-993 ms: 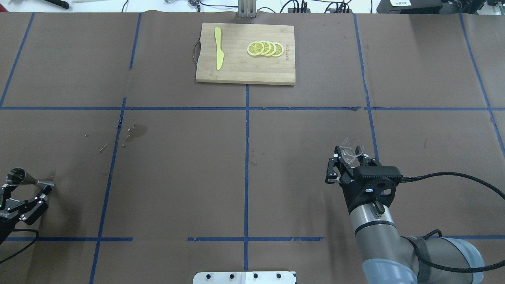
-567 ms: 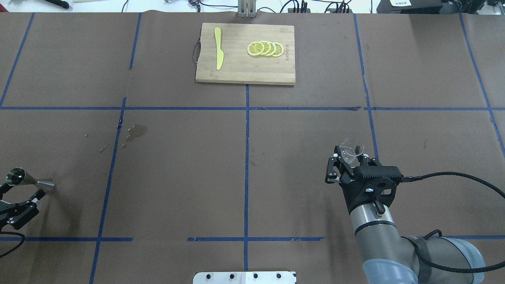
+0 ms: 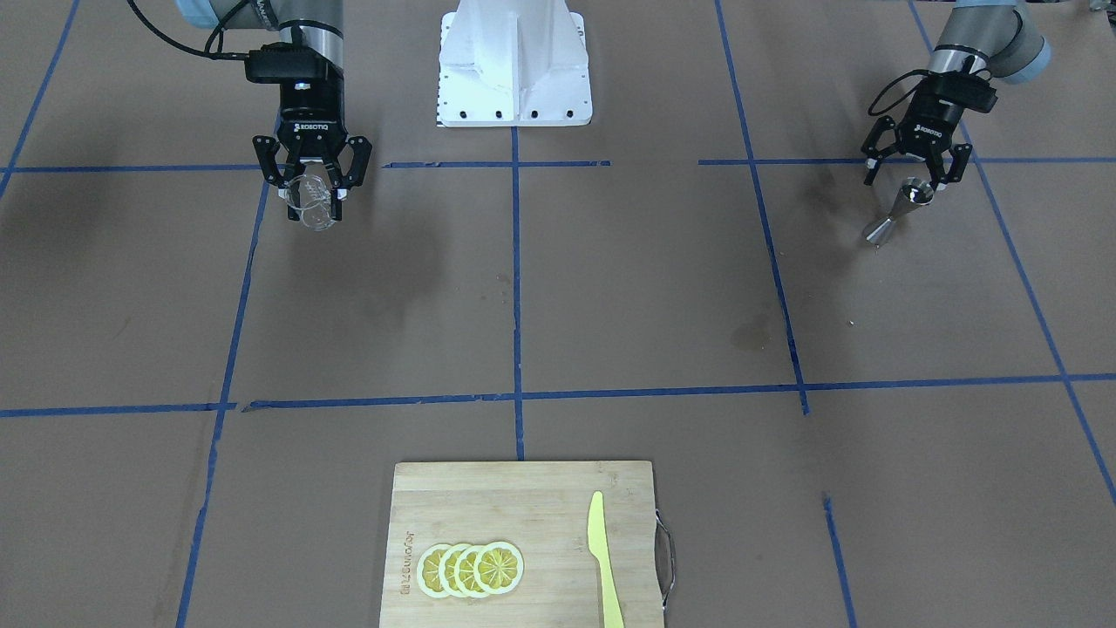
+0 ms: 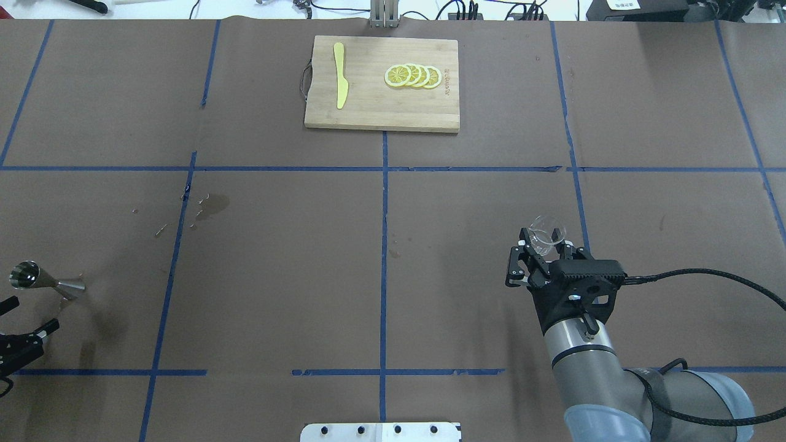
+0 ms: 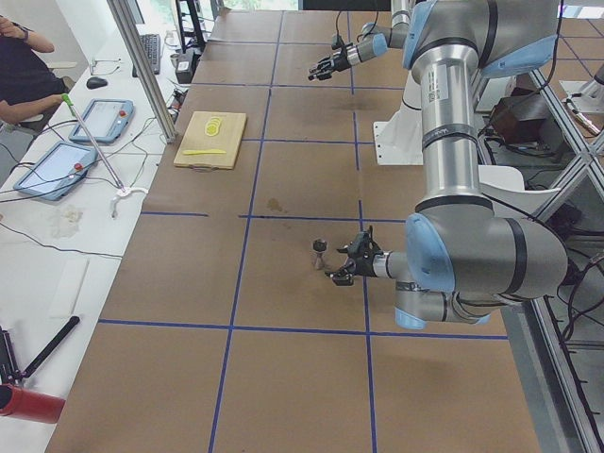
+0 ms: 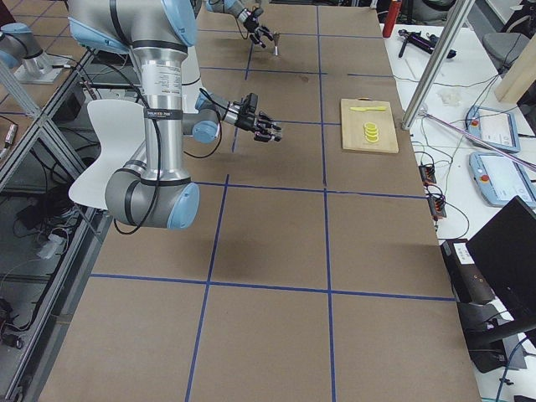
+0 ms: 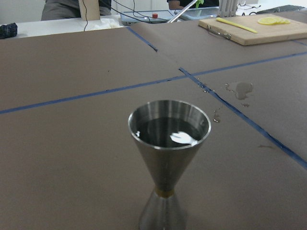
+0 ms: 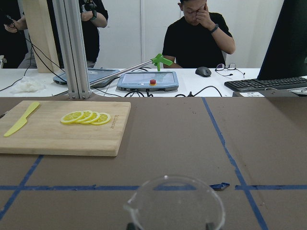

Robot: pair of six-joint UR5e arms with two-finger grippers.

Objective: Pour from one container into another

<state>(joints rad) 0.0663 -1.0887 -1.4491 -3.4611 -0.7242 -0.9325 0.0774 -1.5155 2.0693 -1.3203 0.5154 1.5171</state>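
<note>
Silver hourglass-shaped steel jigger point(image 4: 50, 281) stands upright at the brown bench's point(image 4: 276, 276) near left, apart from the left gripper point(image 3: 909, 174), whose fingers are spread wide. Only the left wrist view shows liquid in its upper cone. At near right, the right gripper's point(image 4: 546, 244) fingers clasp the small clear glass cup point(image 4: 547, 231).

Jigger point(image 4: 48, 280) stands before left claw point(image 4: 32, 313) (cutting board point(image 4: 381, 104) well apart).
</note>
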